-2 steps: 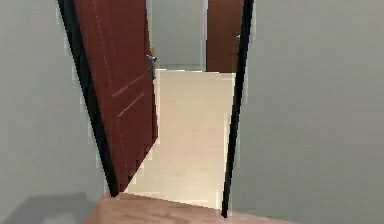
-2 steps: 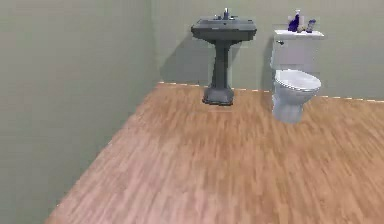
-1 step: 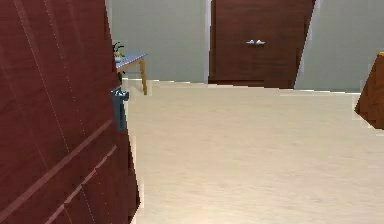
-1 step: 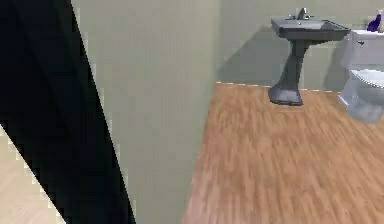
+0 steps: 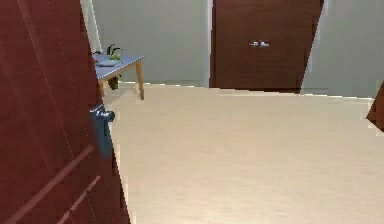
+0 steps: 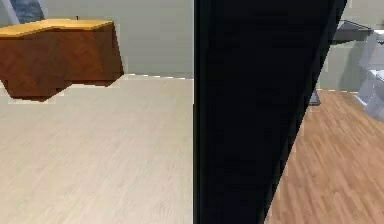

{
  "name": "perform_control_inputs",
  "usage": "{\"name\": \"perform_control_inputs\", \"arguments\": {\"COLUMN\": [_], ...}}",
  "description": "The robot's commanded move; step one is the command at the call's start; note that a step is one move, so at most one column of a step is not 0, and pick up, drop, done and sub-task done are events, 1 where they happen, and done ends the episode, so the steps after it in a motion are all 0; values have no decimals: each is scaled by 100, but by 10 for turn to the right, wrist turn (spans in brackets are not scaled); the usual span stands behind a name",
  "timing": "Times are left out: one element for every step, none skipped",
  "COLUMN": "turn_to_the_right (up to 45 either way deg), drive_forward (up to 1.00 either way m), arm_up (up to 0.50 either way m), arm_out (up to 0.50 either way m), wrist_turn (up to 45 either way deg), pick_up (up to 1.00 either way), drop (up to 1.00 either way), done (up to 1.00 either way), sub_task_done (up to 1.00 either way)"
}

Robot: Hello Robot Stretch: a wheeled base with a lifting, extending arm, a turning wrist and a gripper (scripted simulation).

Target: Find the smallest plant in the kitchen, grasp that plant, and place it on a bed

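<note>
Upper left of the forward view: a small table (image 5: pixel 128 62) carries a pale dish (image 5: pixel 104 60), contents not discernible, and just behind it a small green plant (image 5: pixel 114 49). An open red door (image 5: pixel 45 110) occupies the left side; a closed door (image 5: pixel 262 45) stands upper centre. Gripper state: cannot tell.

Forward view: pale wood-grain floor (image 5: pixel 240 150); at far left a small grey-topped table (image 5: pixel 130 63) on wooden legs stands on it near the wall. On the tabletop: a small green plant (image 5: pixel 113 49) and, just beside it, a blue-grey object (image 5: pixel 103 60) of unclear kind. Arm side view: a brown cabinet with orange top (image 6: pixel 60 55) stands on the pale floor; at right lies a darker reddish plank floor (image 6: pixel 330 160).
</note>
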Motion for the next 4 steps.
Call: {"name": "perform_control_inputs", "arguments": {"turn_to_the_right": [0,180,30,450], "drive_forward": [90,0,0,0], "arm_up": [0,0,0,0], "arm_out": [0,0,0,0], "wrist_turn": [0,0,0,0], "pick_up": [0,0,0,0], "drop": [0,0,0,0], "done": [0,0,0,0], "sub_task_done": [0,0,0,0]}}
